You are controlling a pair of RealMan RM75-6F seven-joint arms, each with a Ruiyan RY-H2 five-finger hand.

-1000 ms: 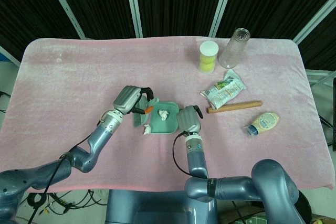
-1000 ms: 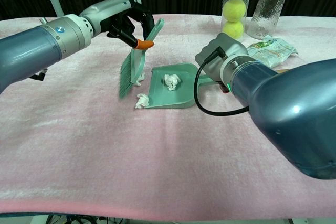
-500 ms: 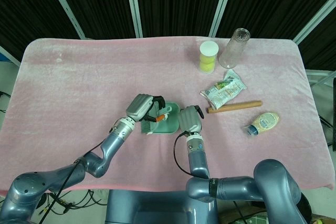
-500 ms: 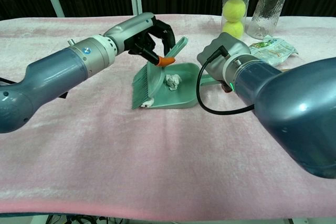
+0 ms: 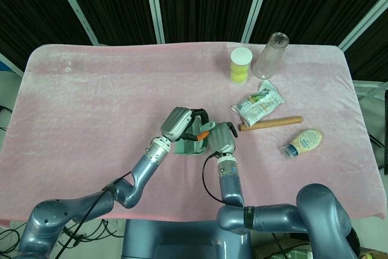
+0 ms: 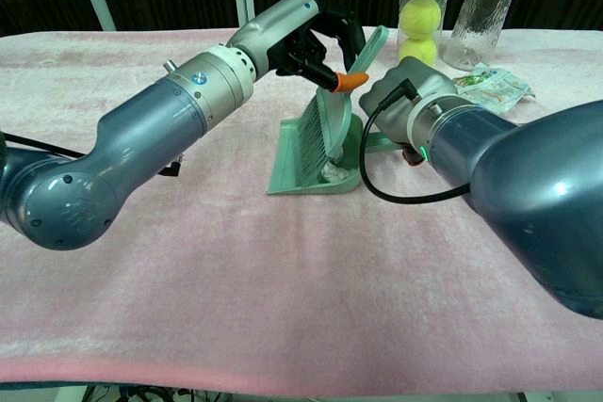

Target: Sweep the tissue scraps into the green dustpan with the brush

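Now the left robot hand (image 6: 316,30) grips the brush (image 6: 325,124) inside the dustpan (image 6: 292,176).

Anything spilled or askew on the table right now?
Nothing stands out. The left hand holds the brush inside the green dustpan, with a tissue scrap at its back. No scraps show on the cloth.

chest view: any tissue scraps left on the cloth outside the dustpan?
No. The only scrap visible lies inside the green dustpan, next to the brush bristles; the pink cloth around it shows none.
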